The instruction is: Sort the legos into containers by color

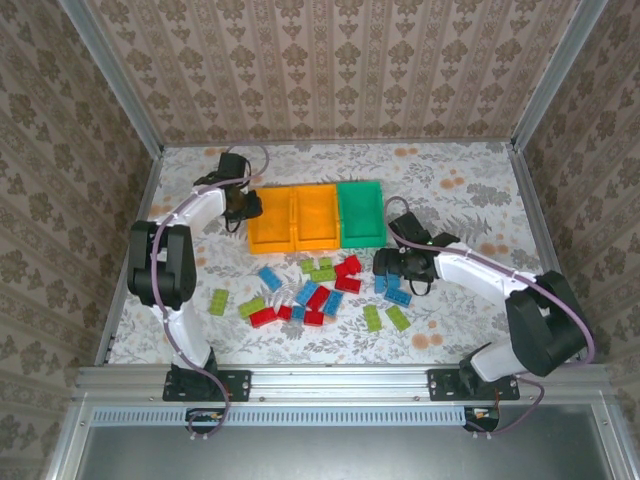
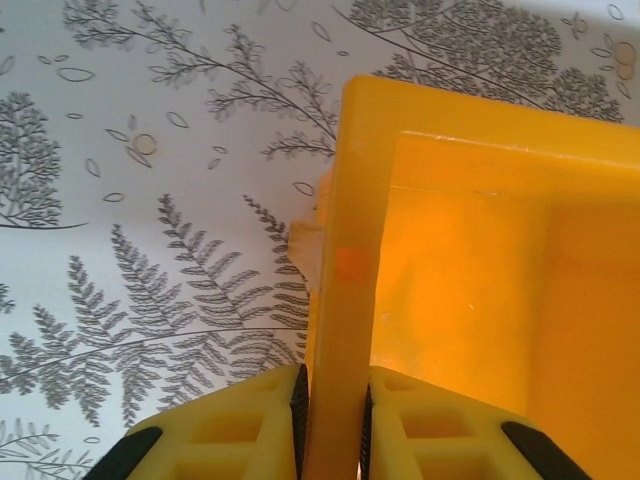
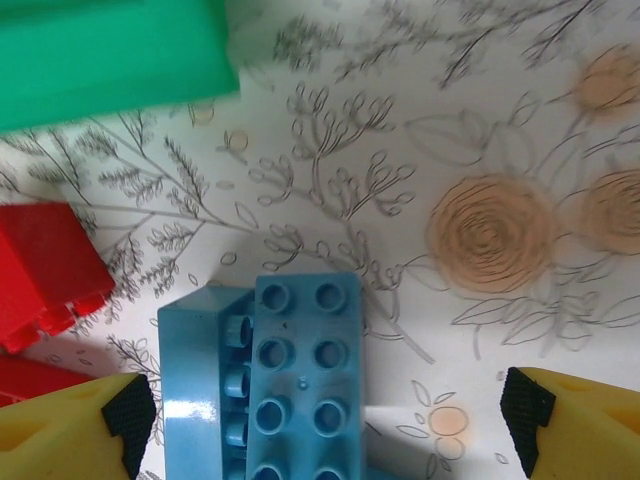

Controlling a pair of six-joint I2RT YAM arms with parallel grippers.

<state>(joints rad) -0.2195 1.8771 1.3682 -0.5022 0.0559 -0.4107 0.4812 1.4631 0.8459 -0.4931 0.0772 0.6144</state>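
Left end effector [image 2: 335, 425] is clamped on the left orange bin [image 2: 345, 250] wall, seemingly steadying it. Right end effector [image 3: 327, 412] has its jaws apart over a light blue brick [image 3: 300, 380] on the tabletop [image 3: 420, 120], near the green bin [image 3: 100, 50] — looks like the pickup step. Next move likely: descend, close squarely on the brick, lift.

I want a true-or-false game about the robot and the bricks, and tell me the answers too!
1. The left end effector pinches the wall of an orange bin. True.
2. The right end effector is shut on a red brick. False: it is open above a light blue brick.
3. The green bin is in the middle of the row. False: it is at one end.
4. Red, blue and green bricks lie on the table. True.
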